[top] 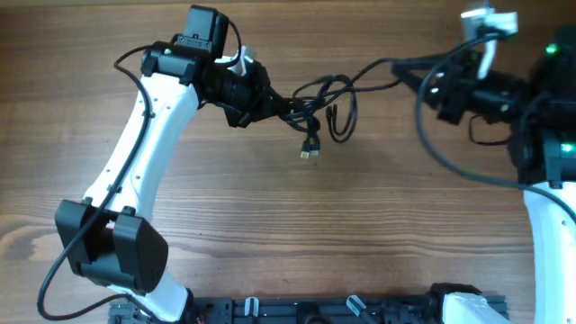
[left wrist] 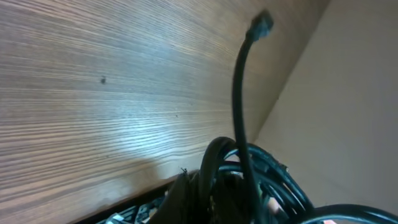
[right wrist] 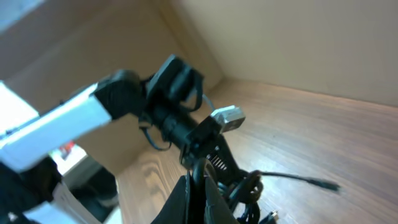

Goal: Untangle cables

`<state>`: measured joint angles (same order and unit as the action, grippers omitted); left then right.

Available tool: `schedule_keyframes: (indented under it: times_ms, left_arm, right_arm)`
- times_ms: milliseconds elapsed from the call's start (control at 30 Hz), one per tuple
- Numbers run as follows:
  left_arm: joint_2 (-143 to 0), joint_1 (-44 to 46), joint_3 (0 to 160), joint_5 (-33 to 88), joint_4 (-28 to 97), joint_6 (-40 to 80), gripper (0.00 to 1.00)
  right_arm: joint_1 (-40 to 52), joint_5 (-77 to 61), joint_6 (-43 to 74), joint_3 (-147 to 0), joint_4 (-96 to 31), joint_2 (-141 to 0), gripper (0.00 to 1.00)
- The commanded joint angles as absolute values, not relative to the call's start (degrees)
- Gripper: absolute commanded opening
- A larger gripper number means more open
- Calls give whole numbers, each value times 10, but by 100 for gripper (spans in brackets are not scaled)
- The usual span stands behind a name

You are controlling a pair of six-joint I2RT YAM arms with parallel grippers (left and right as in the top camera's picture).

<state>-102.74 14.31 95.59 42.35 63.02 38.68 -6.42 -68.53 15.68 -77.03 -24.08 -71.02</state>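
- Thin black cables: a knot of loose loops between the two arms, over the far part of the brown wooden table. Whether the loops rest on the wood cannot be told. Two small plug ends trail out on the near side of the knot.
- Left gripper: jaws closed on the thick side of the bundle. Its wrist view shows several strands crowded together at the fingers.
- Right gripper: jaws drawn narrow, apparently pinching a single strand that runs nearly straight across to the knot.
- Risk, tightening: with many strands clamped together on the left, drawing the arms apart would likely cinch the loops instead of freeing one cord.
- Risk, slipping: the strand is far thinner than a finger, so tension could pull it out of the right-hand grip.
- Risk, snagging: a trailing plug could catch in a loop as the cord is drawn through.
- Risk, strain: a hard pull on a caught plug could stress its joint.
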Motion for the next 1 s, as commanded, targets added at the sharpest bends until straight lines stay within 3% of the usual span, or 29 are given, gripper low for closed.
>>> schedule_keyframes:
  times_ms: [0,133,200,333,400,433,733,900,967]
  left_arm:
    - [-1050,117,938,258,642,379,4]
    - [-1050,117,938,252,641,379,4]
    - [-1050,117,938,245,641,379,4]
    - [-1050,118,938,241,636,379,4]
    - [-1050,118,938,241,632,383,4]
    - [-1050,118,938,241,632,390,4]
    - [-1050,118,938,203,642,606,4]
    - [-1050,118,938,202,641,592,5]
    - [-1050,117,938,203,638,493,5]
  right_arm:
    - [-135,-719,227,-802,-202,-667,4]
    - [-142,-702,232,-802,-202,-672,5]
    - [-134,-702,243,-802,-213,-681,12]
    - [-98,-701,240,-802,-253,-707,59]
    - [-70,-696,241,-802,-267,-724,74]
    - [-60,-688,241,-802,-273,-729,76]
    - [122,-388,265,-802,-406,-790,78]
    - [208,-328,277,-802,-403,-858,77]
    - [229,-329,238,-802,-403,-886,72]
